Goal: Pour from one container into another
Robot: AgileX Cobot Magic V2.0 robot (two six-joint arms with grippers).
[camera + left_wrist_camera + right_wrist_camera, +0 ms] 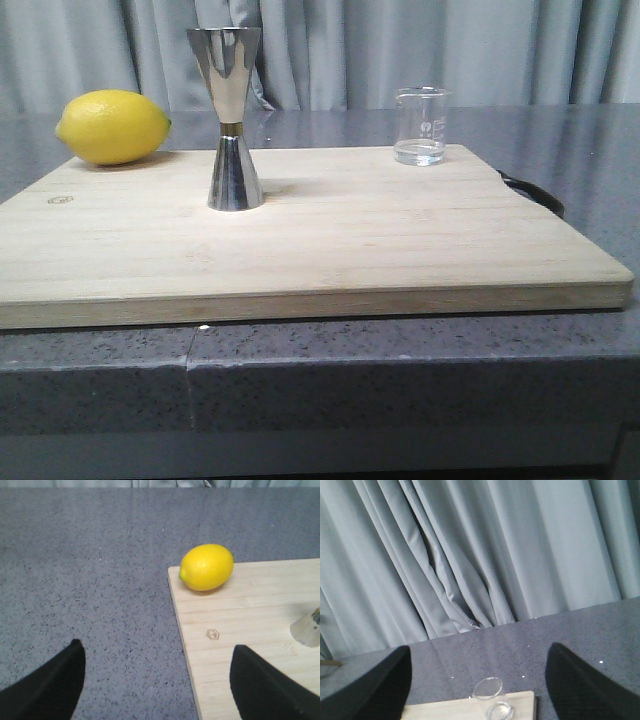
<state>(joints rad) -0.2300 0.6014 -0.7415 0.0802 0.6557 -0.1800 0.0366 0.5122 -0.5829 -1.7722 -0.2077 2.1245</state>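
The tall steel hourglass jigger [228, 118] stands upright on the wooden cutting board [350, 250], left of centre. Far right on that board is the small clear glass beaker [420, 126], also upright; a little clear liquid seems to lie at its bottom. Neither arm shows in the front view. My left gripper [157, 680] hangs open over the board's left edge, with only the jigger's base [307, 630] in sight of it. My right gripper [477, 682] is open too, well above and short of the beaker [492, 700], nothing between its fingers.
A yellow lemon [113, 127] lies at the board's far left corner, also in the left wrist view [207, 567]. A black handle [535, 192] sticks out at the board's right side. Grey speckled countertop [320, 370] surrounds the board; grey curtains [470, 555] hang behind.
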